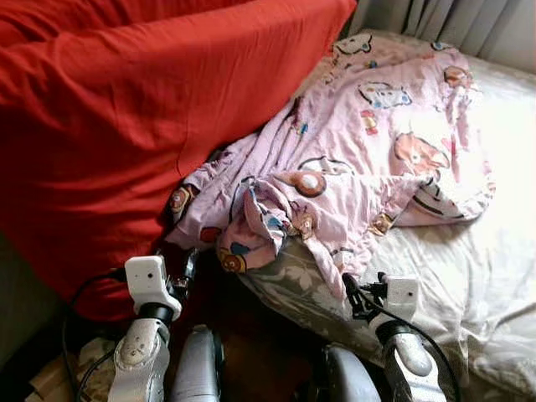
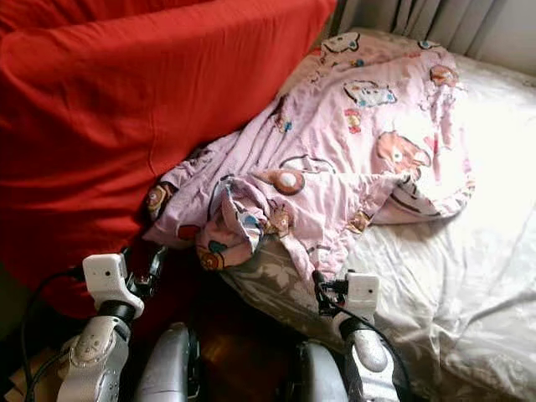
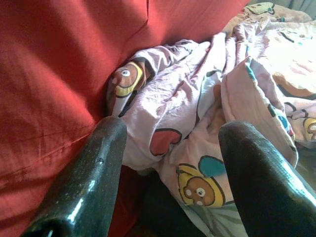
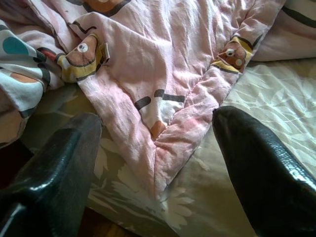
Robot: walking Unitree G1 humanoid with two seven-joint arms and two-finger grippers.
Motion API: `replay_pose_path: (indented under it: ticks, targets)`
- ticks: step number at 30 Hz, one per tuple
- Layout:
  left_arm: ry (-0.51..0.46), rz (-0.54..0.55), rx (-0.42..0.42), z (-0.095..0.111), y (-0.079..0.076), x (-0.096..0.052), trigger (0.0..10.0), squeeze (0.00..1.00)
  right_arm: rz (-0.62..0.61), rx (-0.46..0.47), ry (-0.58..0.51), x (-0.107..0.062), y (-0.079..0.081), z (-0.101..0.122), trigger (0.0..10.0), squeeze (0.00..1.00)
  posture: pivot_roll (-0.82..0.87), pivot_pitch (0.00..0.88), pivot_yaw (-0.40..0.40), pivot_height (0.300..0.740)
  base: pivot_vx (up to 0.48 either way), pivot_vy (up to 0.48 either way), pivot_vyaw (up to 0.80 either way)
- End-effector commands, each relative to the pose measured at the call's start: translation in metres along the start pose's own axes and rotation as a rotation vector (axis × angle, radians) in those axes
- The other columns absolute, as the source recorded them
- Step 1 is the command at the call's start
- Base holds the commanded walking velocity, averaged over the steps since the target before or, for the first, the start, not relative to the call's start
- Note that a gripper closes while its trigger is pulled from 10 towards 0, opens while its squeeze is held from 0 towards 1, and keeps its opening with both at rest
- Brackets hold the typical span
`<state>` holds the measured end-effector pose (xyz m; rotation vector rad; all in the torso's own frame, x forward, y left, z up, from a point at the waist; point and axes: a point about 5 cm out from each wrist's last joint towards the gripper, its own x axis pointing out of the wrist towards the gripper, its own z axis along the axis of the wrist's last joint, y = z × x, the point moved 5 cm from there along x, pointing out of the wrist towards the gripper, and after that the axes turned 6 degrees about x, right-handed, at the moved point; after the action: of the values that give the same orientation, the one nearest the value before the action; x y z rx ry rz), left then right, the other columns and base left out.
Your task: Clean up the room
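Bed (image 1: 469, 285) as landmark: mattress under pale sheet with faint leaf pattern, wrinkled, brightly lit on far right side. Grey-green patterned edge of bed (image 1: 289, 289) in shadow at near corner. Large red cushion or covered sofa back (image 1: 126, 126) directly left of bed, pressed against it. Grey curtains (image 1: 452, 21) hanging behind bed's far end. Dark wooden floor (image 1: 260, 352) below near corner, shaded. Daylight from curtain side.

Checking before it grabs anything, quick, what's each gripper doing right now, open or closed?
Left gripper: jaws open, empty, at the pink blanket beside the red cushion.
Right gripper: jaws open, empty, over the blanket's corner.
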<state>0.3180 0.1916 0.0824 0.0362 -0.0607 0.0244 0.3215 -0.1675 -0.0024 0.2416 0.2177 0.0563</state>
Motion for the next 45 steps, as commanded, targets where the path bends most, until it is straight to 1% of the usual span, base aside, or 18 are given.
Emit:
replay_pose_path:
  ticks: [1, 4, 6, 10, 12, 19, 23, 29, 32, 34, 35, 39, 45]
  targets:
    - [0.02, -0.005, 0.001, -0.004, -0.001, -0.001, 10.0, 0.0, -0.015, 0.009, 0.012, -0.003, -0.005, -0.004, 10.0, 0.0, 0.11, 0.198, -0.066, 0.611, 0.0, 0.0, 0.0]
    - [0.018, -0.008, 0.002, -0.004, -0.001, -0.001, 10.0, 0.0, -0.017, 0.002, 0.037, -0.002, -0.004, -0.008, 10.0, 0.0, 0.11, 0.19, -0.065, 0.611, 0.0, 0.0, 0.0]
    - [0.017, -0.01, 0.001, -0.004, -0.002, -0.001, 10.0, 0.0, -0.009, -0.014, 0.053, -0.002, -0.002, -0.011, 10.0, 0.0, 0.11, 0.184, -0.063, 0.596, 0.0, 0.0, 0.0]
    - [0.017, -0.013, 0.0, -0.004, -0.003, 0.0, 10.0, 0.0, -0.01, 0.007, 0.036, -0.004, -0.002, -0.011, 10.0, 0.0, 0.11, 0.182, -0.062, 0.591, 0.0, 0.0, 0.0]
    - [0.019, -0.012, 0.007, -0.005, -0.002, 0.0, 10.0, 0.0, -0.021, -0.016, 0.067, -0.004, -0.004, -0.016, 10.0, 0.0, 0.11, 0.179, -0.063, 0.591, 0.0, 0.0, 0.0]
    - [0.023, -0.007, 0.013, -0.005, -0.001, 0.0, 10.0, 0.0, -0.006, -0.004, 0.047, -0.002, -0.001, -0.012, 10.0, 0.0, 0.12, 0.181, -0.066, 0.591, 0.0, 0.0, 0.0]
    - [0.022, -0.007, 0.021, -0.005, 0.0, 0.001, 10.0, 0.0, -0.012, -0.03, 0.067, 0.0, 0.0, -0.013, 10.0, 0.0, 0.12, 0.186, -0.065, 0.591, 0.0, 0.0, 0.0]
    - [0.024, -0.007, 0.026, -0.005, -0.001, 0.0, 10.0, 0.0, 0.001, -0.021, 0.048, 0.001, 0.003, -0.01, 10.0, 0.0, 0.12, 0.19, -0.064, 0.591, 0.0, 0.0, 0.0]
    - [0.025, -0.009, 0.023, -0.006, -0.001, 0.0, 10.0, 0.0, 0.012, -0.025, 0.053, 0.002, 0.005, -0.01, 10.0, 0.0, 0.12, 0.19, -0.064, 0.591, 0.0, 0.0, 0.0]
    - [0.031, -0.015, 0.014, -0.006, -0.002, 0.0, 10.0, 0.0, 0.039, -0.035, 0.05, 0.002, 0.009, -0.01, 10.0, 0.0, 0.12, 0.194, -0.065, 0.591, 0.0, 0.0, 0.0]
    - [0.032, -0.017, 0.012, -0.007, -0.002, 0.0, 10.0, 0.0, 0.05, -0.052, 0.051, 0.002, 0.011, -0.01, 10.0, 0.0, 0.12, 0.196, -0.064, 0.591, 0.0, 0.0, 0.6]
    - [0.034, -0.017, 0.009, -0.007, -0.002, 0.001, 10.0, 0.0, 0.059, -0.024, 0.051, 0.001, 0.013, -0.011, 10.0, 0.0, 0.12, 0.197, -0.065, 0.591, 0.0, 0.0, 0.72]
    - [0.033, -0.022, 0.006, -0.006, -0.003, 0.002, 10.0, 0.0, 0.068, -0.023, 0.054, 0.001, 0.015, -0.013, 10.0, 0.0, 0.12, 0.201, -0.063, 0.591, 0.0, 0.0, 0.45]
